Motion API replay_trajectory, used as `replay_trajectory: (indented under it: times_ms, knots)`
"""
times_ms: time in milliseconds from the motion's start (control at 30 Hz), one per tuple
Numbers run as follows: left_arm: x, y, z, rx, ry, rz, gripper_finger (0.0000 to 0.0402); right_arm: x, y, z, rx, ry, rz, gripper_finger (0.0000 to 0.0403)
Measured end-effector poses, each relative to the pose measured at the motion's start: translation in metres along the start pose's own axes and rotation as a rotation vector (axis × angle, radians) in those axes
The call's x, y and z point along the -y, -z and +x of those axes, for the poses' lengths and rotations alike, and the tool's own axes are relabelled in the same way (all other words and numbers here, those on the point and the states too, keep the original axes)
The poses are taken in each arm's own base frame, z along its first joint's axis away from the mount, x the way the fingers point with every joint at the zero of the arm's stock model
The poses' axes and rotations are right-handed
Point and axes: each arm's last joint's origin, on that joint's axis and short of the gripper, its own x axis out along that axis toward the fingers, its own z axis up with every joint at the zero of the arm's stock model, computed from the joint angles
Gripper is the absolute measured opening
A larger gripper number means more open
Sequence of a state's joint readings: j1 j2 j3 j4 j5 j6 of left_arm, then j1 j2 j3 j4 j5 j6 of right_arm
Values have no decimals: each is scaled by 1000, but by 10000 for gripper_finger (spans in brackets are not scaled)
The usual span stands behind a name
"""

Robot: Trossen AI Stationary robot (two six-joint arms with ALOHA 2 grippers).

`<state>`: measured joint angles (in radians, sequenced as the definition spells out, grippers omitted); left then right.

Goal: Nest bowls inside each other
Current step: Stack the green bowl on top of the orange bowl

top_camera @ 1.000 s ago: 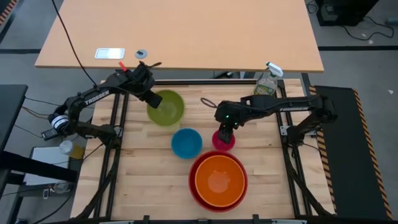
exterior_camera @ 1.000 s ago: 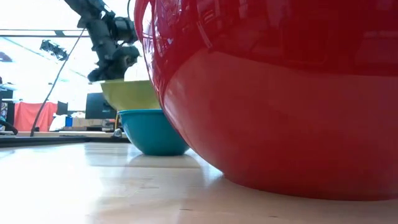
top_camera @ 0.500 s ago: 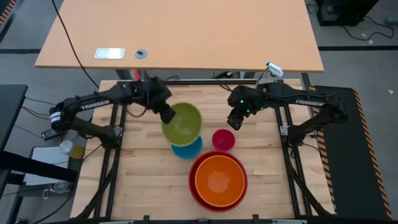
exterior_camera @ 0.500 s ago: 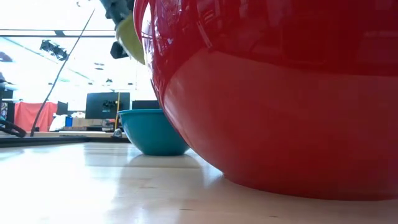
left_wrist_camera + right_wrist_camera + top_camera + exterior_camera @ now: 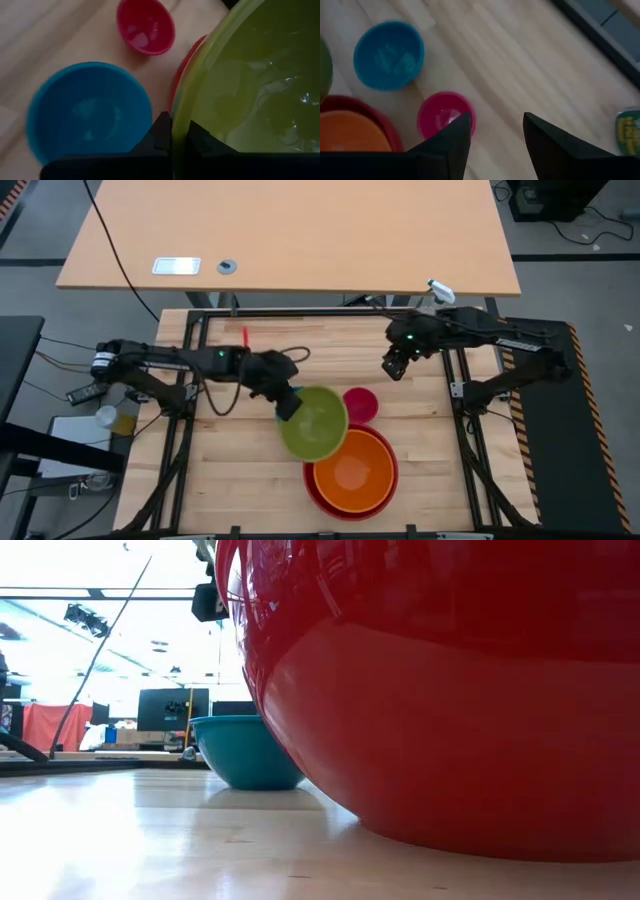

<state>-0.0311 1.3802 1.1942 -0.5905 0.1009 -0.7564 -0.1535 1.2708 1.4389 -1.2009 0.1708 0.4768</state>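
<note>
The lime green bowl [image 5: 314,423] hangs in the air, tilted, with my left gripper [image 5: 287,404] shut on its rim. It overlaps the far-left edge of the orange bowl [image 5: 354,470], which sits nested in the red bowl [image 5: 312,488]. The blue bowl [image 5: 90,112] stands on the table below the gripper, hidden in the high view. Beside it stands the pink bowl [image 5: 362,404]. My right gripper [image 5: 393,367] hovers open above the table's far right part, with nothing between its fingers. My left gripper holds the green bowl by its rim [image 5: 176,117], one finger inside the bowl and one outside. The fingers come from the table's left, slanting down. The bowl is lifted clear and tilted, its open side up.
A clear spray bottle [image 5: 436,292] stands at the far right edge behind my right arm. In the low view the red bowl [image 5: 430,690] fills most of the picture, with the blue bowl [image 5: 245,750] behind it. Bare wood lies along the table's left and near-left.
My left gripper has swung from the table's far left toward its middle and rose a little. It carried the green bowl over the blue bowl to the edge of the orange and red bowls. My right gripper, still open, has risen from the pink bowl toward the far right.
</note>
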Motion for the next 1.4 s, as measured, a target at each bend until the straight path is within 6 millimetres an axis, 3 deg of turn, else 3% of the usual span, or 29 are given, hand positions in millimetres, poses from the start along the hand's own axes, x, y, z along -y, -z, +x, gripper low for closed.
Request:
replay_trajectory:
  times_ms: [167,433,600,800,1100,1400]
  knots:
    - [19,4,22,29,85,-38,14,15,22,-5,19,14,44,188]
    - [53,5,56,0,131,-65,14,27,55,4,0,-62,80,188]
    - [81,-7,73,-29,105,-6,14,26,62,8,3,-127,79,188]
    - [97,-15,100,-56,76,26,14,24,65,0,8,-153,77,187]
    - [94,-5,134,-122,9,33,14,30,70,-17,77,-172,138,185]
    - [86,0,140,-153,-71,53,14,31,71,-21,101,-192,139,185]
